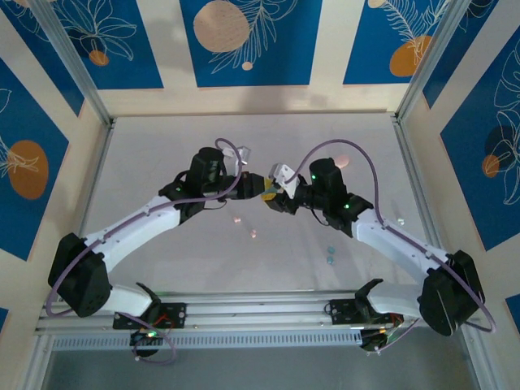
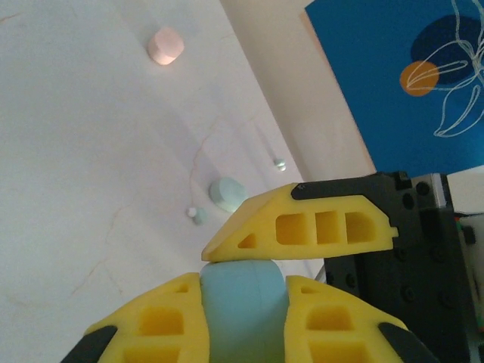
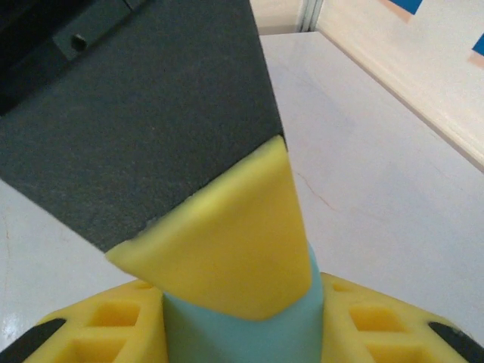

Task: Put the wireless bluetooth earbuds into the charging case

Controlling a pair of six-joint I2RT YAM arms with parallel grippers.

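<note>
- Blue panels with white flower drawings and orange discs lined the cream walls around a pale table top.
- Both arms reached inward and met over the middle of the table. The left gripper and the right gripper were tip to tip.
- Seen from the left wrist, the left gripper's yellow fingers were clamped tight on a teal charging case, which filled the gap between them.
- One yellow finger of the right gripper lay across the top of that case, touching it.
- Seen from the right wrist, the same case sat between the right gripper's own fingers, but this pincer was opening to let it go, at a moderate spread. The left gripper's yellow fingertip covered its upper end.
- A tiny teal earbud lay loose on the table, just beside a pale teal rounded piece.
- A second small bud lay beyond them, apart from both.
- A pink case rested farther off on the bare surface, well apart from the teal items.
- From above, pink specks and teal specks dotted the table on the near side of the grippers. They were too small to identify.
</note>
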